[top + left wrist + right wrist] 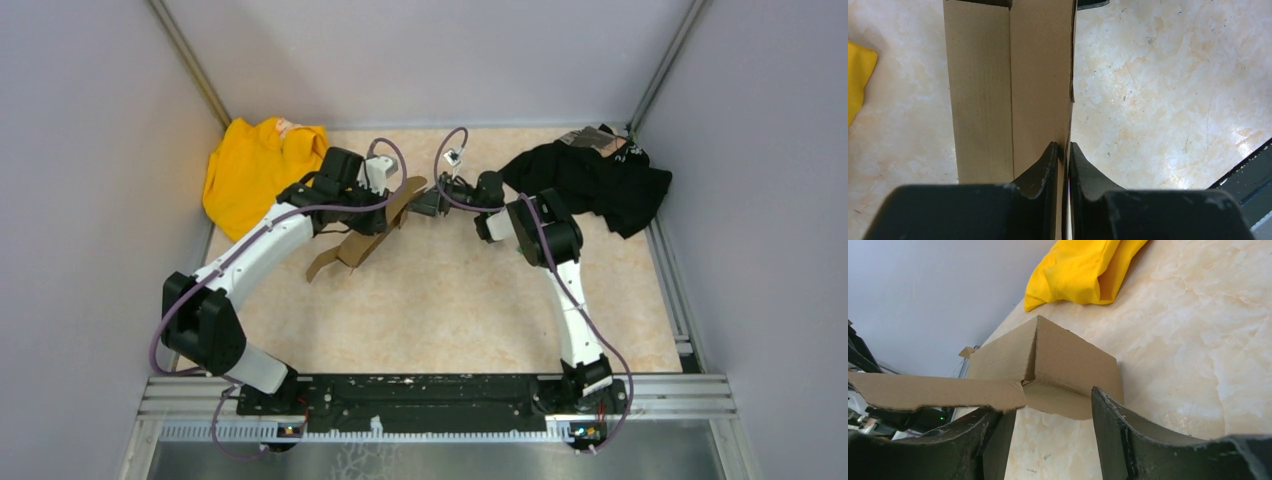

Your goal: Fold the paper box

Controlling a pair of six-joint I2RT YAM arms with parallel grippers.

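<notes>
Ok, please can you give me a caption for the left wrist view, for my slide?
The left gripper shut on one edge of the paper box, above the marbled table.

Two arms logged, left arm (262, 243) and right arm (573, 312). White rounded link shells are joined by black joint housings. Purple cables (345, 208) are run along each arm in loose loops. Both bases are bolted to a black mounting plate (420, 392). Left end effector (1063, 148) and right end effector (1050, 402): matte black tapered fingers, edges scuffed.
</notes>
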